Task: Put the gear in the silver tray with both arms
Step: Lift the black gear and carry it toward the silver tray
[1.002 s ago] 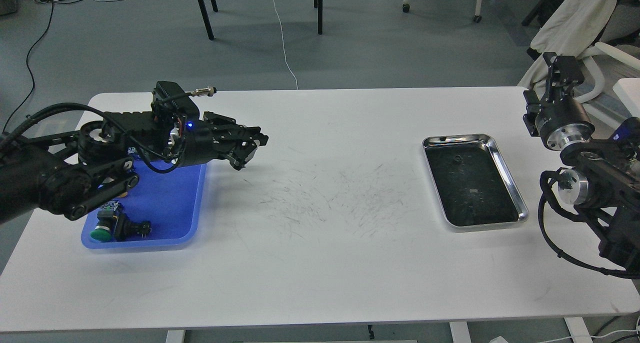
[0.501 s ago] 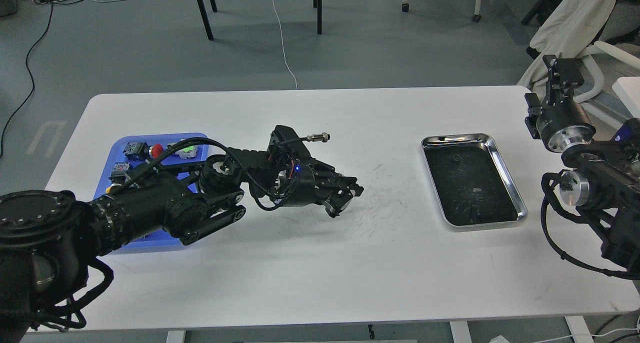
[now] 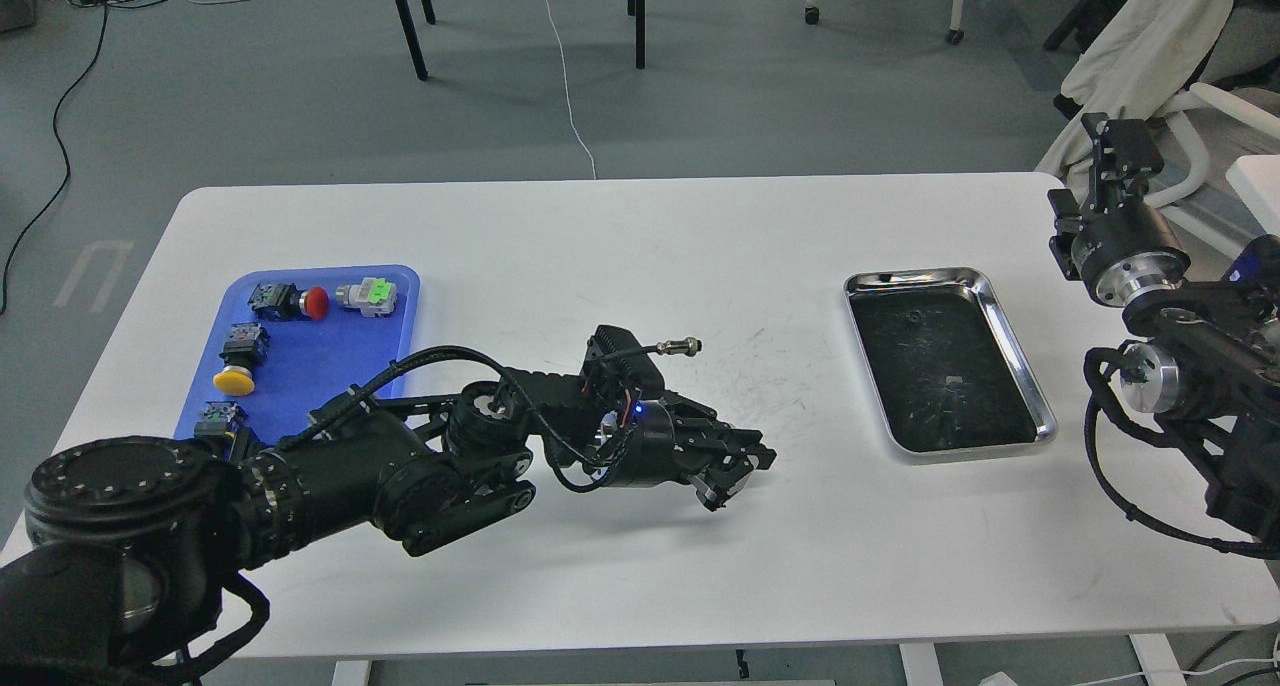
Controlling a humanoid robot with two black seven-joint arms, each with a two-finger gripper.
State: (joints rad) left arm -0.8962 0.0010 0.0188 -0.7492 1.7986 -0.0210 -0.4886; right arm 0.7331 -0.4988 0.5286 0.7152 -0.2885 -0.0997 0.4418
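Our left gripper (image 3: 735, 476), grip state indiscernible, hangs mid-table; silver tray (image 3: 1005, 311), well beyond it, holds no gear; placement outstanding.

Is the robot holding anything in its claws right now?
Cannot tell for the left gripper: its dark fingers hide whatever might sit between them. The right gripper looks empty, raised beside the table.

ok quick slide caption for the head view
Left gripper reaches across the white table toward the silver tray; right gripper waits raised.
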